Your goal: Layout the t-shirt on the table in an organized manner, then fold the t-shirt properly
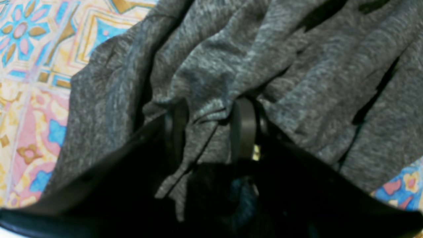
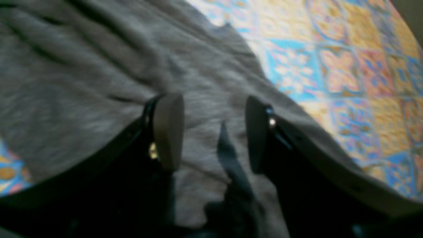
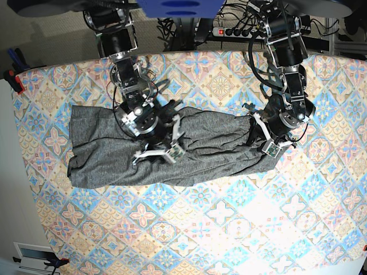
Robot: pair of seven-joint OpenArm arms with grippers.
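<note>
The t-shirt (image 3: 172,152) is spread lengthwise across the table (image 3: 229,229), in the half of the cloth nearer the robot's base, and is taken here as the landmark. It is laid out as a long, wrinkled grey band. One end, with a wider, squarer outline, lies toward the base view's left side; the other end is bunched into folds toward that view's right side.

The left gripper (image 3: 261,136) is seen at the bunched end of the t-shirt. In the left wrist view the left gripper (image 1: 211,115) is closed on a gathered fold of the grey fabric: the cloth is drawn in between the two dark fingers (image 1: 244,129) and creases radiate away from that point. The jaws are held only partly apart, by the thickness of the pinched cloth.

The right gripper (image 3: 160,153) is placed over the middle of the t-shirt, nearer its wider end. In the right wrist view the right gripper (image 2: 214,132) is shown with its jaws standing wide apart, and the pads (image 2: 168,129) are set above the grey fabric with nothing caught between them. The fingertips are not touching the cloth.

Patterned tablecloth is visible beside the t-shirt on every side, and the far edge of the table is lined by the robot's base and cables (image 3: 229,26).
</note>
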